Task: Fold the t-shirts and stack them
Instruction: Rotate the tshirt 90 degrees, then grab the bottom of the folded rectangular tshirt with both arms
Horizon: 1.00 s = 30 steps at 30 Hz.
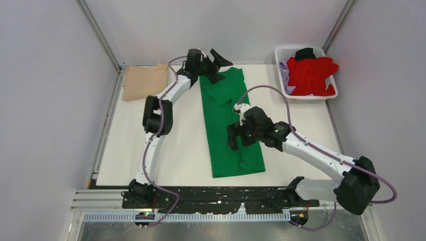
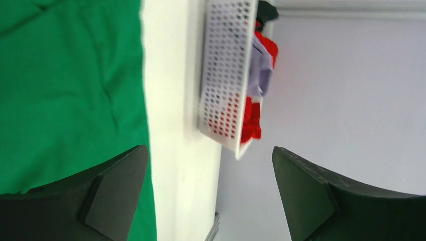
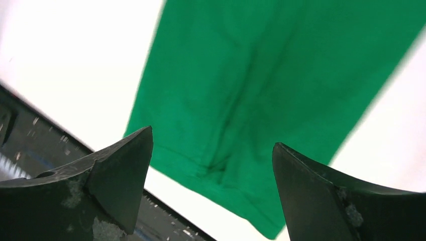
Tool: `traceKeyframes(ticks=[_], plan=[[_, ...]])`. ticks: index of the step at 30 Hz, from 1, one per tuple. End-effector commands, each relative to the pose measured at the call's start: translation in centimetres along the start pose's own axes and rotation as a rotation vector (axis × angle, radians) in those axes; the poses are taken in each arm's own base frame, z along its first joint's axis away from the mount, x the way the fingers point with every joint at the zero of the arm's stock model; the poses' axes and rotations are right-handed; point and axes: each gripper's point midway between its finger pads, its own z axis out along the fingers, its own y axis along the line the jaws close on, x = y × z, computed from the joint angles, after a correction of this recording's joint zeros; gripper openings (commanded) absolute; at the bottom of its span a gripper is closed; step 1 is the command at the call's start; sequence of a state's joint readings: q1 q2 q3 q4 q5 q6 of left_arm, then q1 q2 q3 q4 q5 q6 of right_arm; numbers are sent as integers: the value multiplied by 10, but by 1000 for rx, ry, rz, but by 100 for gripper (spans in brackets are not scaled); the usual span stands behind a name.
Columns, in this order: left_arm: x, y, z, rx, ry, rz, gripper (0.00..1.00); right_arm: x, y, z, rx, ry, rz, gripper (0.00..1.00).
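A bright green t-shirt lies down the middle of the table, folded lengthwise into a long strip. My left gripper hangs open above its far end; in the left wrist view the gripper holds nothing, with the green cloth to its left. My right gripper hovers open over the strip's middle. The right wrist view shows that gripper empty above the shirt's near hem. A folded tan t-shirt lies at the back left. The red t-shirt lies crumpled in the basket.
The white lattice basket stands at the back right, also holding lilac and black garments. Grey walls close in on both sides and the back. A black rail runs along the table's near edge.
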State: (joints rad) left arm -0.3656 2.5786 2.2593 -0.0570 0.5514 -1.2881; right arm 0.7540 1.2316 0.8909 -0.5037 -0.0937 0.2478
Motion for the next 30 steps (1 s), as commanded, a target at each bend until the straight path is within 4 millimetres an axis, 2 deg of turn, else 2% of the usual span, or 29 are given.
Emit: traceKeyframes(ticks=[1,3,4,5,6,9,13,15,17,19,24,30], plan=[[37,-120,-82,148,53,306,99,0,-61,-24,246,-91,180,95],[63,-110,-106,75,80,362,99,3,-78,-32,276,-126,258,95],[78,-115,-124,52,78,398,99,3,-84,-37,286,-147,279,95],[93,-104,-136,10,91,414,99,13,-97,-38,321,-142,331,96],[108,-93,-148,-28,103,431,99,15,-101,-42,329,-154,351,95],[162,-46,-182,-145,174,489,99,39,-117,-42,350,-119,458,95],[236,33,-230,-355,346,525,99,66,-115,-40,317,-53,519,96],[270,65,-250,-411,430,506,99,79,-114,-38,315,-21,529,97],[297,92,-266,-462,480,478,99,90,-113,-38,320,8,542,98],[319,115,-279,-502,521,445,95,97,-111,-38,316,30,550,100],[347,141,-288,-498,532,403,81,109,-107,-35,300,54,567,97],[352,160,-277,-498,494,350,65,114,-104,-30,275,57,578,91]])
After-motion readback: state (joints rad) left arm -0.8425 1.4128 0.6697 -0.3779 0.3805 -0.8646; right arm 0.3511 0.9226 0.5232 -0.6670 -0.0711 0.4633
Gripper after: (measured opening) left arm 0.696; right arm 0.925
